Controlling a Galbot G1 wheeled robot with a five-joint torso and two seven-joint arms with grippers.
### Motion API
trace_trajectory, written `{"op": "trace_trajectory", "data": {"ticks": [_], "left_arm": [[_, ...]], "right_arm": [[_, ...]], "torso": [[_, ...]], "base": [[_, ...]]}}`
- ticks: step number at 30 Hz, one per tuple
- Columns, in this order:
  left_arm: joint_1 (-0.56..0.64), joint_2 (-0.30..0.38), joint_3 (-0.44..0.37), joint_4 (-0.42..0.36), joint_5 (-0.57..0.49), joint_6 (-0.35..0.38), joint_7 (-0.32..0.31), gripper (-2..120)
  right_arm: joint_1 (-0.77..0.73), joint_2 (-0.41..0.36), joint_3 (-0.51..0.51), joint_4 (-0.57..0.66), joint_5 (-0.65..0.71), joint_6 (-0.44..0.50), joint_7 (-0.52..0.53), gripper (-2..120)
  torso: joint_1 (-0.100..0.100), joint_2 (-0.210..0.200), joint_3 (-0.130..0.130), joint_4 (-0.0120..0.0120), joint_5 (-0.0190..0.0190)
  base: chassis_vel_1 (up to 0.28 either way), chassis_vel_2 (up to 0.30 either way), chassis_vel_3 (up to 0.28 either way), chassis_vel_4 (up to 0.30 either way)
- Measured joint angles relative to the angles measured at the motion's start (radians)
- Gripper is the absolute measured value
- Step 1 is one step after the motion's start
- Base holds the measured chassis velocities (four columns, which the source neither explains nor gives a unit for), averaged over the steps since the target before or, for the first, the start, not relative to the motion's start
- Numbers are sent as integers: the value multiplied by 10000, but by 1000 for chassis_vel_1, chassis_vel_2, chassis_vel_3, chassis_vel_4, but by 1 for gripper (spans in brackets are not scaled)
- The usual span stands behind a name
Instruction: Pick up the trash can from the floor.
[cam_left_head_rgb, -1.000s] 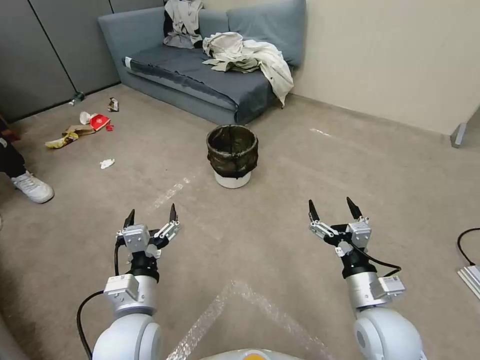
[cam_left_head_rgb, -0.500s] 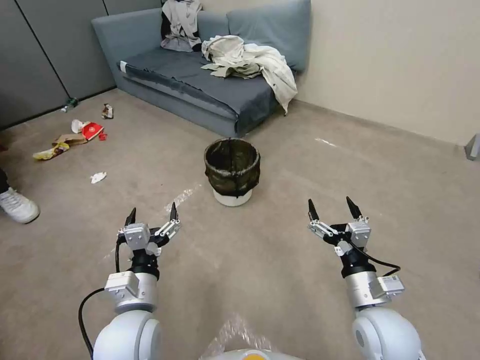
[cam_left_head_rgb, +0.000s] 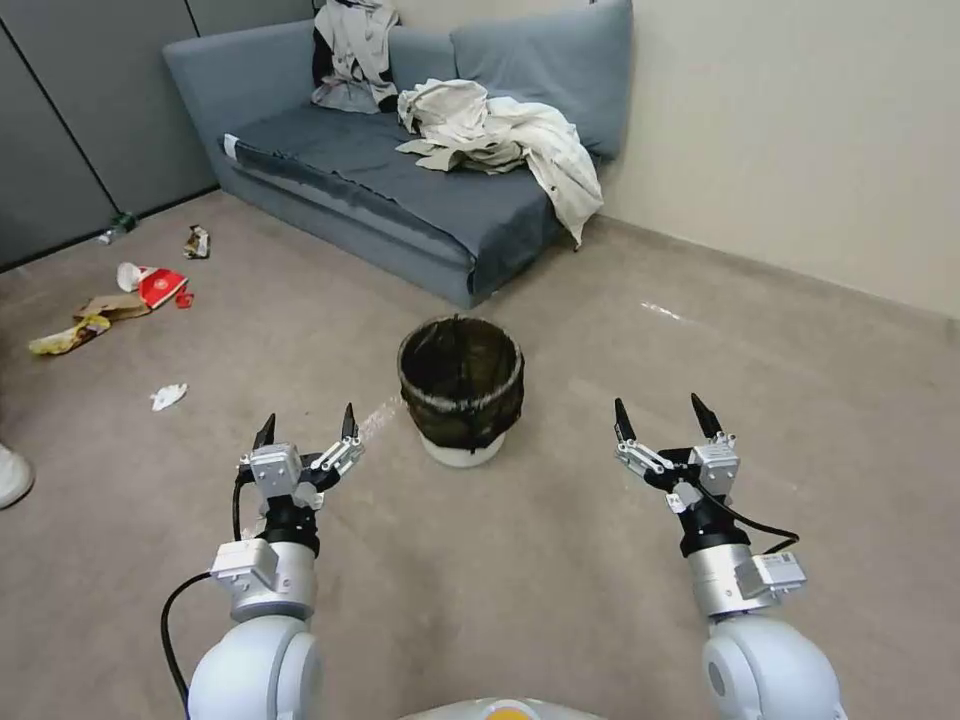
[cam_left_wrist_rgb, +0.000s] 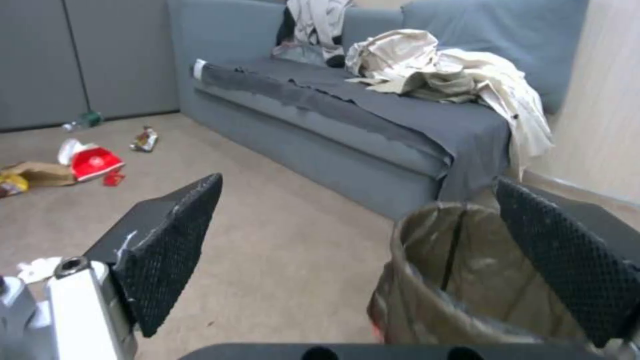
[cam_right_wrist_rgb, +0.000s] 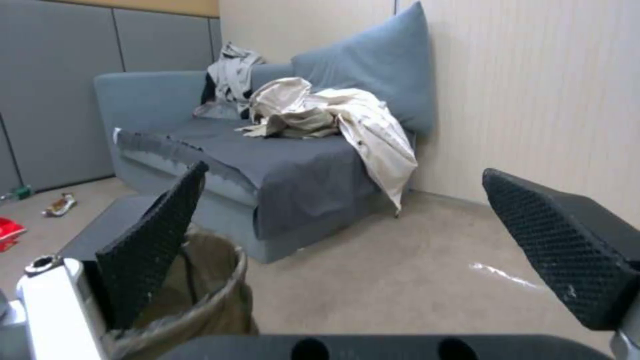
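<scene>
The trash can (cam_left_head_rgb: 461, 390), a small round white bin lined with a crinkled dark bag, stands upright on the grey-beige carpet floor (cam_left_head_rgb: 520, 560) ahead of me, between my two arms. My left gripper (cam_left_head_rgb: 306, 425) is open, held above the floor just to the left of the can and nearer to me. On the other side my right gripper (cam_left_head_rgb: 664, 416) is open too, a little farther from the can. The left wrist view has the can (cam_left_wrist_rgb: 460, 280) close beside one fingertip (cam_left_wrist_rgb: 567, 265). Its rim (cam_right_wrist_rgb: 200, 290) sits by a fingertip (cam_right_wrist_rgb: 157, 240) in the right wrist view.
A grey-blue sofa (cam_left_head_rgb: 420, 190) with crumpled pale clothes (cam_left_head_rgb: 500, 130) stands just behind the can, against a beige wall (cam_left_head_rgb: 800, 130). Scattered litter (cam_left_head_rgb: 140, 290) lies on the carpet at far left, near grey panels (cam_left_head_rgb: 90, 110). A shoe (cam_left_head_rgb: 10, 475) shows at the left edge.
The whole picture has shifted: the camera has moved forward, so the can and sofa appear nearer and lower. Both arms hold the same pose, grippers still open.
</scene>
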Motion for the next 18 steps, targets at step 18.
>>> {"op": "trace_trajectory", "data": {"ticks": [18], "left_arm": [[-1023,602,386,162,-2175,1741,-489,100]], "right_arm": [[49,-25,-41,-114,80,358,-194,100]], "torso": [[0,0,-1,-2,-2]], "base": [[-112,118,115,-115]]}}
